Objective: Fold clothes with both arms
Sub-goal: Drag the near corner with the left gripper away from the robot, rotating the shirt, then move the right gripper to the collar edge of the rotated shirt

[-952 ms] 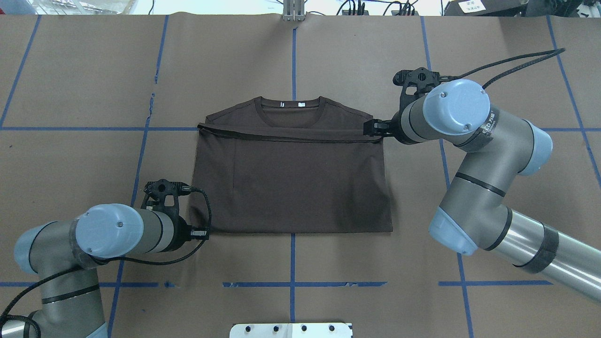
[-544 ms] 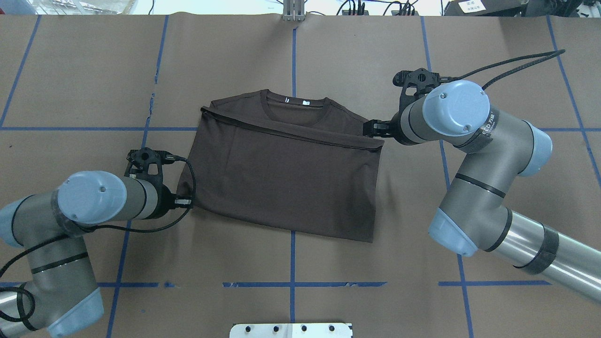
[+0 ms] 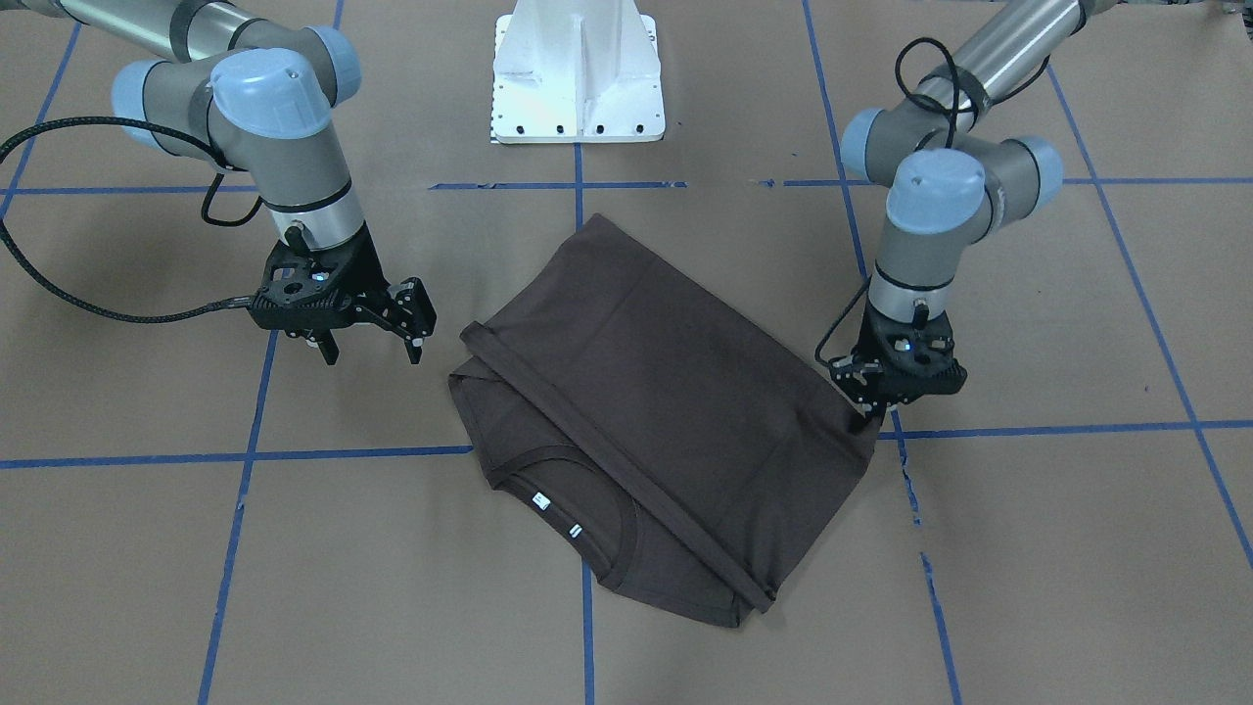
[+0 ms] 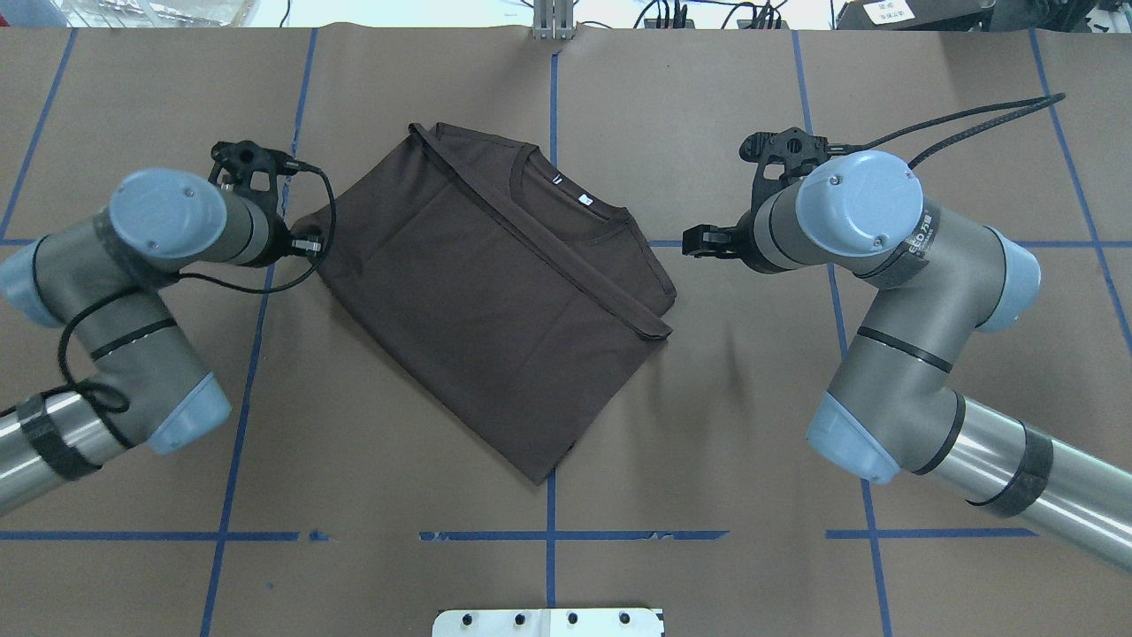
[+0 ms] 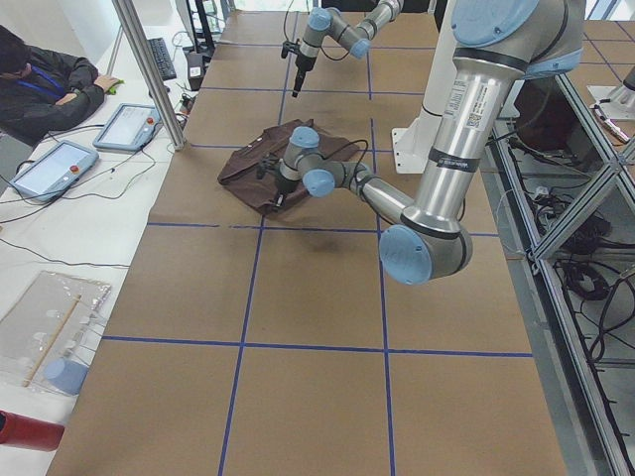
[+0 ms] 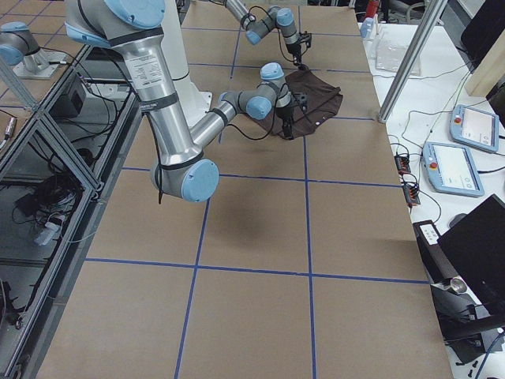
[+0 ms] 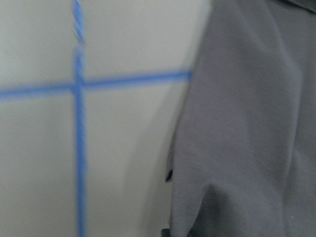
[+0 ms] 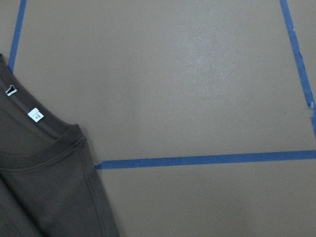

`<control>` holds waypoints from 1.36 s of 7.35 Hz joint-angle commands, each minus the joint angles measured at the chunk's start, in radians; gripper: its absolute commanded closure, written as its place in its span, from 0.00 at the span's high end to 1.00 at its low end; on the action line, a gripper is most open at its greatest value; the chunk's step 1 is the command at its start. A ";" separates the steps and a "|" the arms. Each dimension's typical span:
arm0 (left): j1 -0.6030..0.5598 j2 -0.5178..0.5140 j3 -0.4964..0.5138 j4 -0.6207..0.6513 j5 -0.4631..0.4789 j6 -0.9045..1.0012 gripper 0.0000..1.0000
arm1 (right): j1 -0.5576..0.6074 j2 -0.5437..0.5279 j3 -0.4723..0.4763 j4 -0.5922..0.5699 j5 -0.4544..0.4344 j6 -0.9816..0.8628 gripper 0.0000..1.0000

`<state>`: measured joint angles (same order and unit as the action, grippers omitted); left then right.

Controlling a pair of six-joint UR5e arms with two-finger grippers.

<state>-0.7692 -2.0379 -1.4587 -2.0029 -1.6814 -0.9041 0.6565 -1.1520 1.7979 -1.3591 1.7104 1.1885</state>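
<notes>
front-facing view: the left gripper (image 3: 867, 416) has its jaws closed on a corner of the dark brown t-shirt (image 3: 666, 411), which lies folded and slanted on the brown paper table (image 3: 294, 568); the cloth spreads from those jaws toward the right gripper (image 3: 374, 351), whose jaws stand apart and empty, near the shirt's opposite end but clear of it. the collar (image 3: 548, 456) and white tags (image 3: 538, 501) show past the folded-over hem, between the two sets of jaws. overhead view: the left jaws meet the shirt's corner, the right jaws hang just beside the shoulder edge without touching, the collar nearer to them. exterior left: the near arm's gripper is down at the shirt's edge, the far one is above bare paper beyond it; a person (image 5: 45, 84) sits at a side desk. exterior right: the shirt lies between the near and far grippers. left wrist view: blurred dark cloth right at the jaws, blue tape (image 7: 79, 148) on paper beside it. right wrist view: collar and tags off to one side, bare paper under the jaws
</notes>
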 commanded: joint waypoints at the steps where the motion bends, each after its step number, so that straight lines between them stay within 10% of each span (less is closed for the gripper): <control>1: -0.094 -0.283 0.421 -0.176 0.005 0.017 0.00 | 0.002 -0.006 0.012 -0.002 0.002 0.000 1.00; 2: -0.116 -0.324 0.528 -0.248 0.014 0.052 0.00 | 0.000 -0.011 0.024 -0.002 0.002 0.000 1.00; 3: -0.136 -0.305 0.509 -0.263 0.012 0.104 0.24 | -0.003 -0.008 0.026 -0.002 0.002 0.002 1.00; 4: -0.134 -0.216 0.344 -0.260 0.003 0.119 0.99 | -0.008 -0.005 0.029 -0.002 0.002 0.009 1.00; 6: -0.136 -0.093 0.154 -0.244 -0.159 0.120 1.00 | -0.035 0.075 -0.026 -0.002 -0.003 0.078 1.00; 10: -0.128 -0.024 0.040 -0.241 -0.167 0.108 1.00 | -0.126 0.261 -0.252 -0.002 -0.125 0.223 0.92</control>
<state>-0.9009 -2.0724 -1.4066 -2.2444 -1.8448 -0.7923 0.5621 -0.9157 1.5831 -1.3595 1.6328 1.3995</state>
